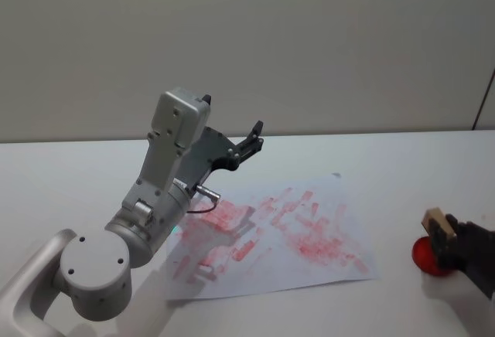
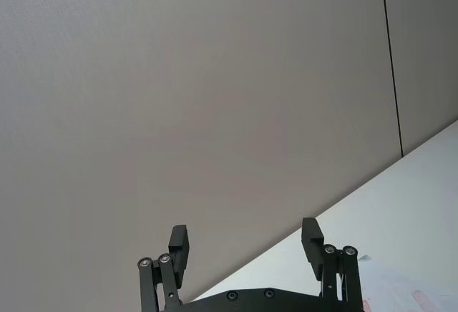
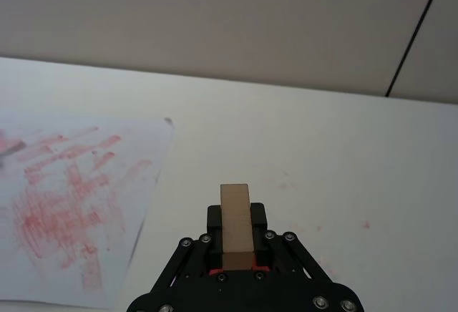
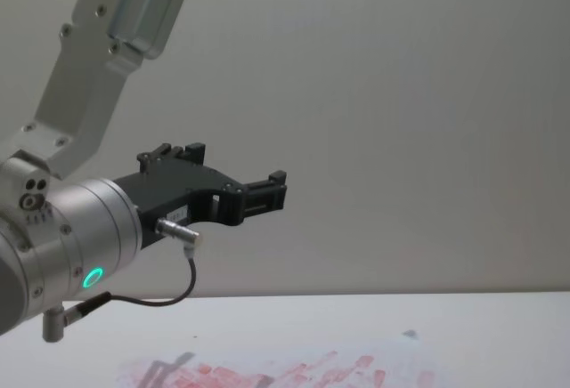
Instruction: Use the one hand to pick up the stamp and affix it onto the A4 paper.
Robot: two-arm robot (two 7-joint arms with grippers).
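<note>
Counter (image 1: pixel 402 159): white, carrying everything.

A4 paper (image 1: pixel 309 236): lies flat and skewed, most of it covered in red-pink imprints. The margin along its right edge is the barest.

Left end effector (image 2: pixel 244 235): raised above the paper's left part, fingers spread wide and empty, pointing at the wall. Idle.

Right end effector (image 1: pixel 450 238): well off the paper's right edge, clamped on the stamp (image 3: pixel 235 212). The block stands upright between the fingers, over a red ink pad (image 1: pixel 429 258). I cannot tell whether the stamp touches the pad.

Judgement: the step is inking, then carrying to the sheet.
- Lift straight off the pad.
- Travel toward the paper's right margin.
- Keep the stamp's face level.
- Press straight down without sliding, or the print smears like the others.
- Keep the grip firm so the block does not tilt.
</note>
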